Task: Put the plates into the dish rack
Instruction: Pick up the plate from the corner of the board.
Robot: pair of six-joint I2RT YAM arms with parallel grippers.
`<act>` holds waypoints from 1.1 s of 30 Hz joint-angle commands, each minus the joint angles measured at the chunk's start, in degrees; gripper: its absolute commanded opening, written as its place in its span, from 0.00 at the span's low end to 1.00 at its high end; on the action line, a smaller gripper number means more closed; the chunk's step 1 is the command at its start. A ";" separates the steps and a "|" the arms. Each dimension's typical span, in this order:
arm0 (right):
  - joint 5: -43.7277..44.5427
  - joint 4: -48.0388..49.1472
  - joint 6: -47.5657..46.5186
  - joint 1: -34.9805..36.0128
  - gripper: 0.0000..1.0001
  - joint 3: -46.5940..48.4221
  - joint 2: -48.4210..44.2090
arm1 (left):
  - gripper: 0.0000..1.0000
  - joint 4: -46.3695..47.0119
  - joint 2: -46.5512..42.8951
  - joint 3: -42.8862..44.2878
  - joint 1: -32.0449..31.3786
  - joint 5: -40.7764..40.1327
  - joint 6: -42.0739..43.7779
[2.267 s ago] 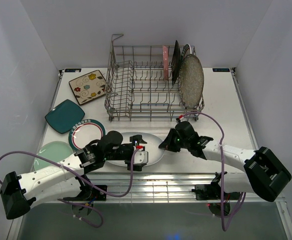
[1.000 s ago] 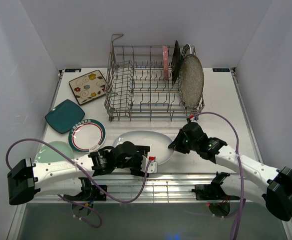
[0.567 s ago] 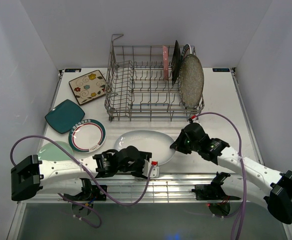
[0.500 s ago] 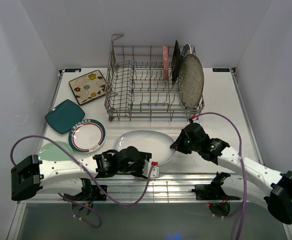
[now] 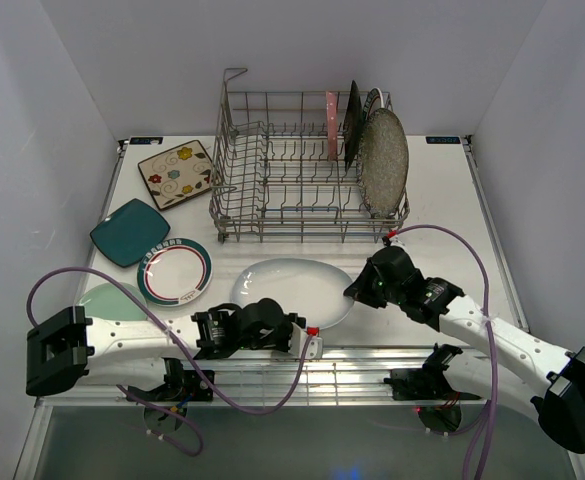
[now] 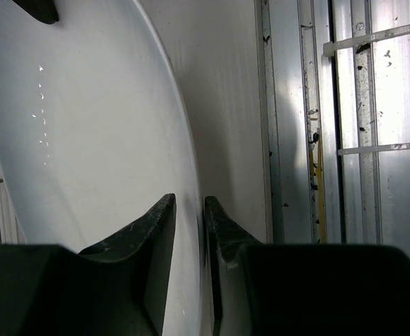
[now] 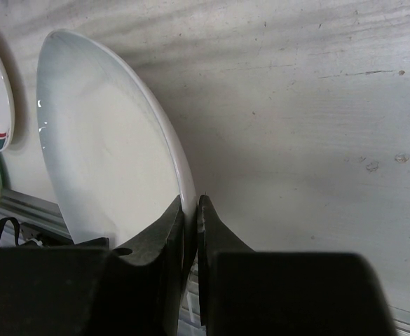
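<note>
A large white oval plate (image 5: 290, 285) is held up off the table in front of the dish rack (image 5: 272, 190). My right gripper (image 5: 353, 291) is shut on its right rim, with the rim (image 7: 183, 189) pinched between both fingers. My left gripper (image 5: 298, 336) is at the plate's near edge. Its jaws (image 6: 189, 203) straddle the rim with a narrow gap still showing, one finger over the plate (image 6: 85, 126) and one under it. A pink plate (image 5: 330, 125), a black plate (image 5: 352, 120) and a speckled grey plate (image 5: 384, 160) stand upright at the rack's right end.
Left of the rack lie a cream floral square plate (image 5: 177, 172), a teal square plate (image 5: 129, 231), a teal-rimmed round plate (image 5: 175, 270) and a pale green plate (image 5: 102, 298). Aluminium rails (image 5: 372, 365) run along the table's near edge, just past the left gripper.
The left gripper has moved down at the near edge and narrowed its jaws around the oval plate's rim. The right gripper has kept its grip, and the plate has shifted slightly right.
</note>
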 commanded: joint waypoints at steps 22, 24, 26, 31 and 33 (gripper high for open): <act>-7.97 5.16 2.06 -0.05 0.08 7.50 -3.24 | 0.02 -4.41 -6.32 6.02 -1.54 -1.34 -3.01; -8.76 5.16 1.98 0.04 0.08 7.67 -3.16 | 0.00 -5.39 -7.55 7.25 -1.54 0.15 -3.10; -9.56 5.07 1.98 -0.05 0.08 7.94 -3.24 | 0.00 -6.53 -7.64 7.96 -1.54 0.33 -3.19; -12.10 5.16 1.98 -0.05 0.08 8.90 -3.51 | 0.00 -11.00 -6.86 11.47 -1.72 2.26 -4.68; -14.65 5.16 1.89 -0.05 0.08 9.43 -3.42 | 0.00 -12.24 -6.77 12.62 -1.81 4.46 -5.73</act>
